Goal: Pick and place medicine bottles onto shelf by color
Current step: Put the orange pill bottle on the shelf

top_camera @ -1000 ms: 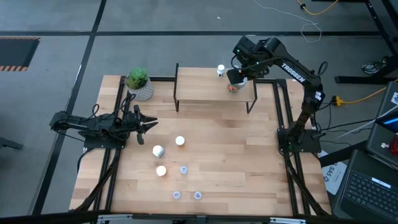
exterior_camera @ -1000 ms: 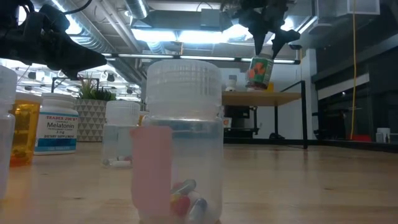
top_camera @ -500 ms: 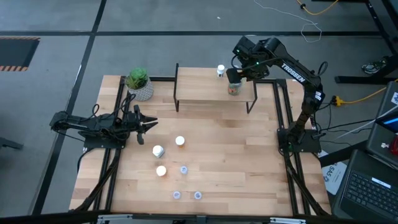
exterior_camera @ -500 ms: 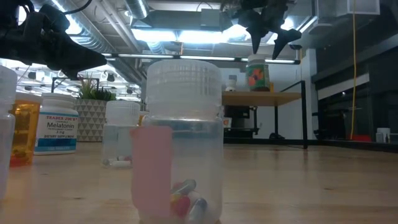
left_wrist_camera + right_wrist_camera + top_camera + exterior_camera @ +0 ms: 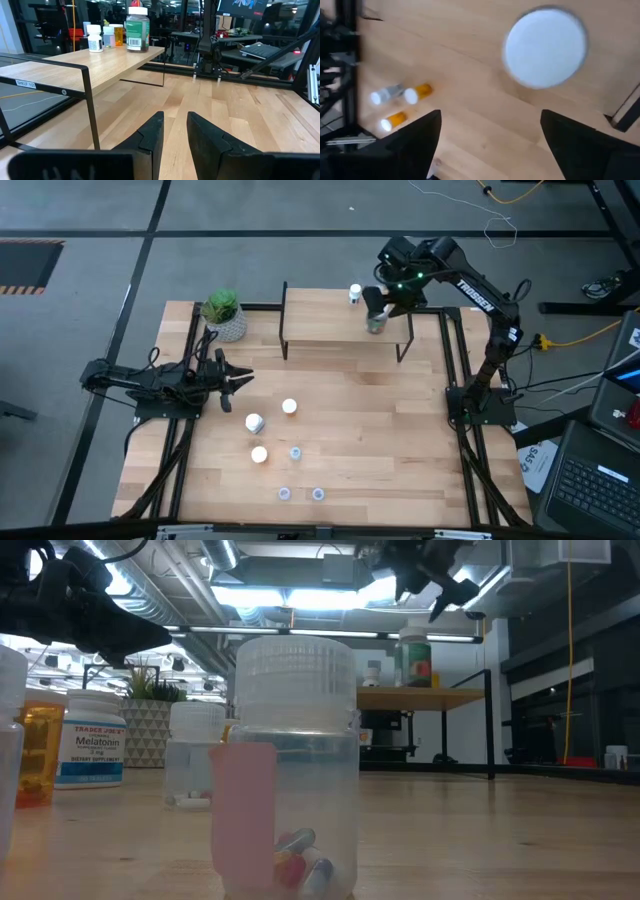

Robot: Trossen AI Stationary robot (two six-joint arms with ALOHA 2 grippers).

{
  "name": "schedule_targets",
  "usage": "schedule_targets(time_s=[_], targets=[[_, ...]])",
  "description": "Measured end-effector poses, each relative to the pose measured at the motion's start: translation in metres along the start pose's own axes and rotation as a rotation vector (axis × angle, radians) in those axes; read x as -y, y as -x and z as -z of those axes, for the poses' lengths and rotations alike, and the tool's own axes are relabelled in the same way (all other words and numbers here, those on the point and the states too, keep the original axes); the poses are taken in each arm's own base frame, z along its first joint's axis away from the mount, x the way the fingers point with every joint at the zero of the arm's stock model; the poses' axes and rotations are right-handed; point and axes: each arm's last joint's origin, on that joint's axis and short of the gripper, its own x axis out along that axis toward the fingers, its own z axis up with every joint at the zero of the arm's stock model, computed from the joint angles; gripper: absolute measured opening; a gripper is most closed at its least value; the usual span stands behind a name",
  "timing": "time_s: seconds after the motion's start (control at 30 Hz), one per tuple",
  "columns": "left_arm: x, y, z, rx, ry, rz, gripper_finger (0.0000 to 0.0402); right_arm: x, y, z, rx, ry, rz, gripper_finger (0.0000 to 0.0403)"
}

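The greenish bottle [image 5: 376,321] with a white cap [image 5: 546,46] stands upright on the right part of the shelf [image 5: 320,320], free of any gripper. My right gripper [image 5: 490,117] hovers open above it [image 5: 425,595]. A small white bottle [image 5: 354,293] stands on the shelf's far edge. Several bottles stay on the table: orange ones [image 5: 289,407] [image 5: 259,454], a white one [image 5: 254,423] and tiny clear ones [image 5: 296,452] [image 5: 284,493] [image 5: 318,494]. My left gripper [image 5: 243,380] waits at the table's left, slightly open [image 5: 175,117], pointing across the table.
A green plant in a white pot [image 5: 222,315] stands at the far left corner, beside the shelf. Black frame rails [image 5: 190,350] run along the table's sides. In the low view a clear bottle [image 5: 290,760] stands close to the camera. Bare wood [image 5: 400,430] lies on the table's right half.
My right gripper held the greenish bottle tilted just over the shelf, set it upright on the shelf's right part, opened and let go. It has then risen slightly.
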Motion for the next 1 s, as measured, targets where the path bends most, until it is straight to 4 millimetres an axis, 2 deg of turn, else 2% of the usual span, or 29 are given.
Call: schedule_targets(time_s=[0.13, 0.23, 0.43, 0.67, 0.83, 1.0], targets=[[0.0, 0.0, 0.0, 0.0, 0.0, 0.0, 0.008, -0.006, 0.009, 0.005, 0.033, 0.028, -0.017, 0.0343], [0.0, 0.0, 0.0, 0.0, 0.0, 0.0, 0.008, -0.017, 0.008, 0.018, 0.03, 0.081, -0.017, 0.0343], [0.0, 0.0, 0.0, 0.0, 0.0, 0.001, 0.008, -0.048, -0.006, 0.056, 0.05, 0.29, 0.067, 0.0343], [0.0, 0.0, 0.0, 0.0, 0.0, 0.001, 0.008, -0.082, -0.018, 0.106, 0.162, 0.496, 0.137, 0.0343], [0.0, 0.0, 0.0, 0.0, 0.0, 0.0, 0.008, -0.107, -0.026, 0.134, 0.245, 0.6, 0.073, 0.0343], [0.0, 0.0, 0.0, 0.001, 0.001, 0.0, 0.008, -0.128, -0.034, 0.152, 0.279, 0.688, -0.036, 0.0343]])
